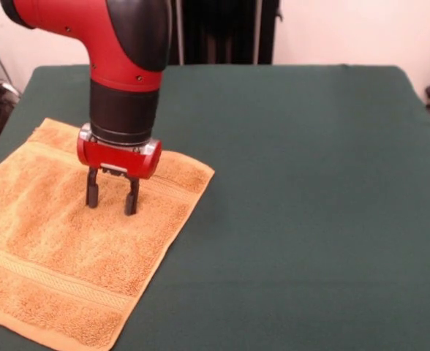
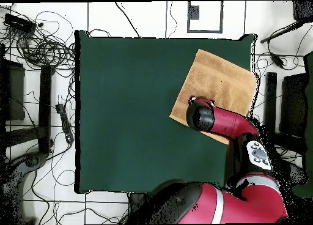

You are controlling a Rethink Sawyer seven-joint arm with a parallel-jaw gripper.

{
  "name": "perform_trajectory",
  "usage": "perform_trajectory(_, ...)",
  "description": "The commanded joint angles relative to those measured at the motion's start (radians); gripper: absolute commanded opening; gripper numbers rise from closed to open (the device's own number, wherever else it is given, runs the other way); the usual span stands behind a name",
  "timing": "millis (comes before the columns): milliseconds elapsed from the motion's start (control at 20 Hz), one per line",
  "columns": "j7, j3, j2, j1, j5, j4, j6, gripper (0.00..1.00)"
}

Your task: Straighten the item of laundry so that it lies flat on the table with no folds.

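The orange-tan terry towel (image 1: 76, 241) lies spread flat on the left side of the dark green table (image 1: 295, 190) in the front view, with a woven band near its near edge. No fold shows on it. It also shows in the overhead view (image 2: 223, 82) at the table's (image 2: 128, 112) upper right. My gripper (image 1: 112, 199) points straight down over the towel's far part, fingers apart and holding nothing, tips at or just above the cloth. In the overhead view the arm's head (image 2: 200, 115) hides the gripper.
The towel's left and near corners run off the picture's edge in the front view. The table's right part is bare green felt. Cables (image 2: 43, 45) and equipment lie on the floor around the table.
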Motion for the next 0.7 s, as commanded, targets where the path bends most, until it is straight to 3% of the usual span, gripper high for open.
perform_trajectory(50,0.171,0.138,0.179,0.067,0.028,0.067,-0.028,1.00)
perform_trajectory(700,0.308,0.042,0.176,0.225,0.176,0.110,-0.038,1.00)
